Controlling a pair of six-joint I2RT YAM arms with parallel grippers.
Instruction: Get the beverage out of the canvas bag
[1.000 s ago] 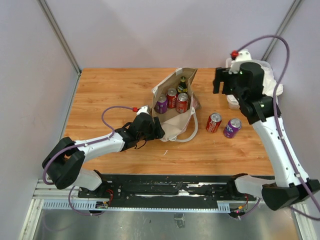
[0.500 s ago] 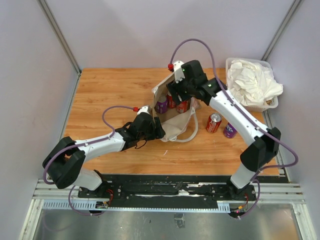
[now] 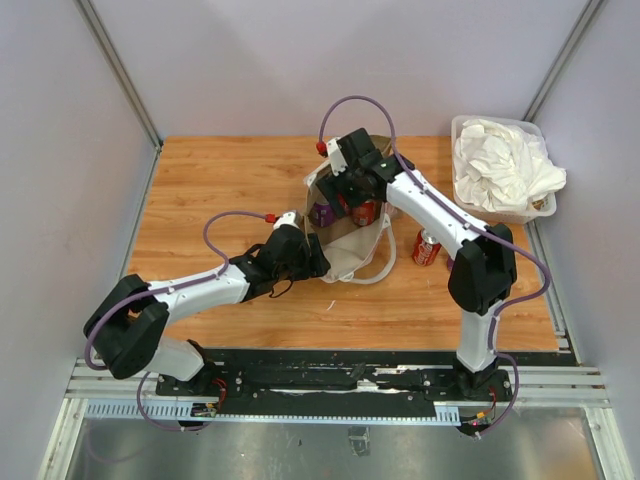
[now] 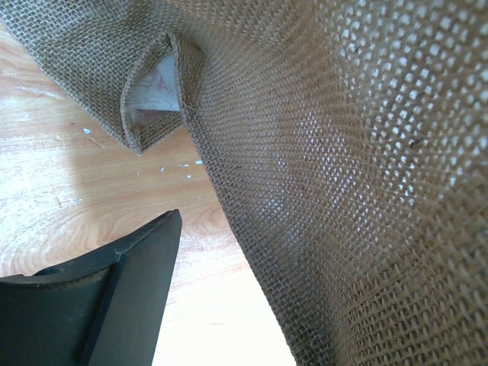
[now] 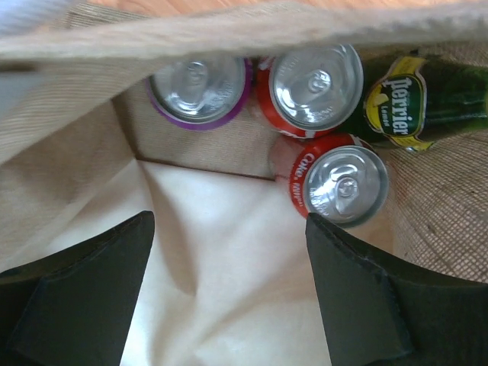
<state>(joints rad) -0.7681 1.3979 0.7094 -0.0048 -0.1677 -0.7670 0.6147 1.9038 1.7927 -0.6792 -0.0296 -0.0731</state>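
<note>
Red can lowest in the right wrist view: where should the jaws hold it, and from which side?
Grip the red can by its round wall just under the lid, entering through the mouth of the canvas bag. Its lid faces that opening. The other red can and green bottle crowd one side; the pale-lining side looks free.

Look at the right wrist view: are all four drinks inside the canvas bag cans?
No: the canvas bag holds a purple can, an upper red can, a lower red can and a green Perrier bottle.
</note>
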